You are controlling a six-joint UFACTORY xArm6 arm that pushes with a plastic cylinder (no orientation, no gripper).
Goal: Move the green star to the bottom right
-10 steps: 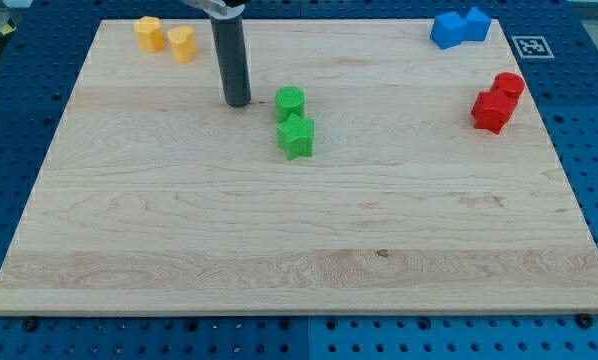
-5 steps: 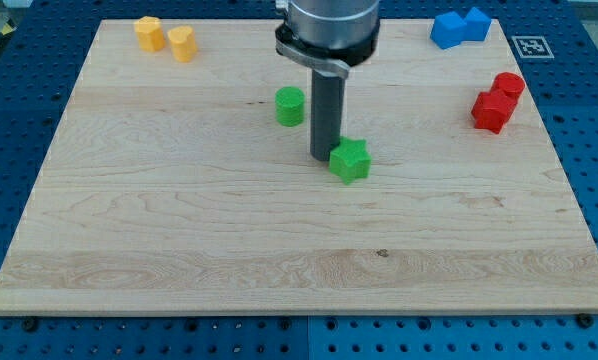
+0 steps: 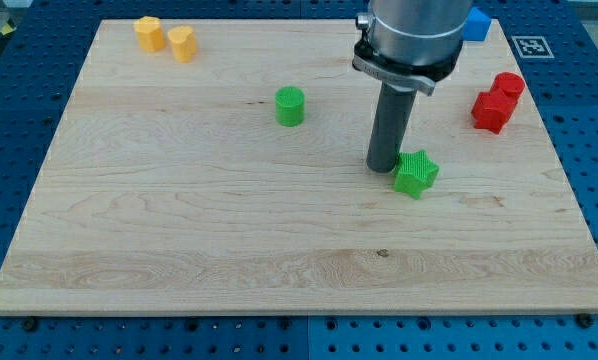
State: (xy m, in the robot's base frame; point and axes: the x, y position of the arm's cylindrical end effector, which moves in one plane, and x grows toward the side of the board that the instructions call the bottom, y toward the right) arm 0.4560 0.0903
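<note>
The green star [image 3: 416, 173] lies on the wooden board [image 3: 179, 240], right of the middle. My tip [image 3: 383, 166] touches the star's upper left side. The dark rod rises from there to the arm's grey body at the view's top. A green cylinder [image 3: 290, 105] stands apart at the upper middle, left of the rod.
Two yellow blocks [image 3: 165, 38] sit at the top left. Two red blocks [image 3: 497, 101] sit near the right edge. A blue block [image 3: 476, 24] at the top right is partly hidden by the arm. A blue pegboard table surrounds the board.
My tip has moved from left of the green cylinder to the right and downward, pushing the green star away from the cylinder toward the lower right.
</note>
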